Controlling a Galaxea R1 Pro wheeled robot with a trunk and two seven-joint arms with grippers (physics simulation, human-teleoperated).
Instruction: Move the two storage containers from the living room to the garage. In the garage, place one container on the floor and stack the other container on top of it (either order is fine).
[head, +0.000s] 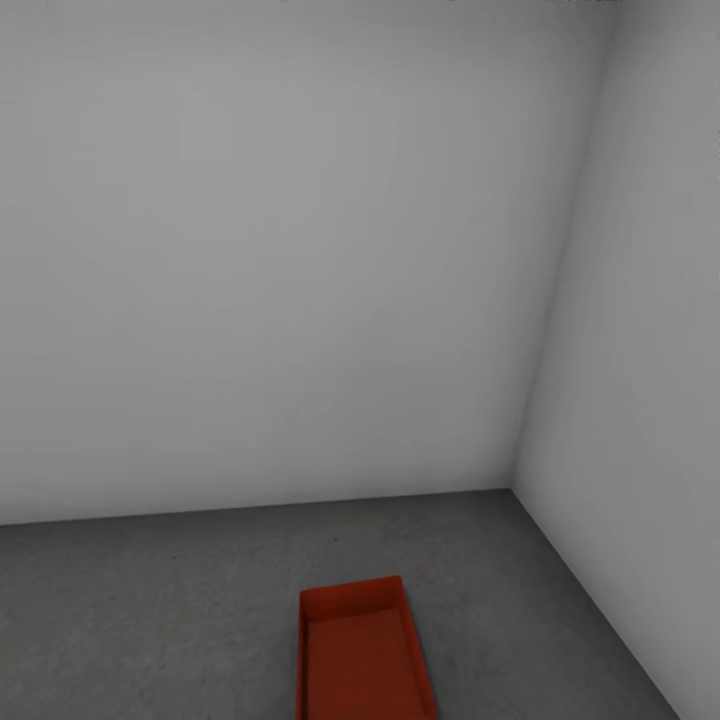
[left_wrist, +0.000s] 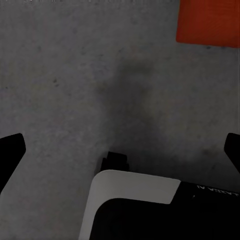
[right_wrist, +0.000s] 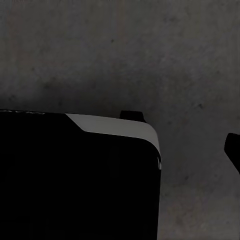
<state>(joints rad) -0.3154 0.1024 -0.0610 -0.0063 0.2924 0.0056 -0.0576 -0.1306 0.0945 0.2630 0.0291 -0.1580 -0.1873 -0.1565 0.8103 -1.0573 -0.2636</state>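
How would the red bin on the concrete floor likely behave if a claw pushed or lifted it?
The red bin sits flat on the rough concrete floor, so it would probably scrape rather than roll or tip. Its walls look thin and it holds nothing, so it is likely light, perhaps slightly flexible at the rim. Lifted by one wall, it might tilt.
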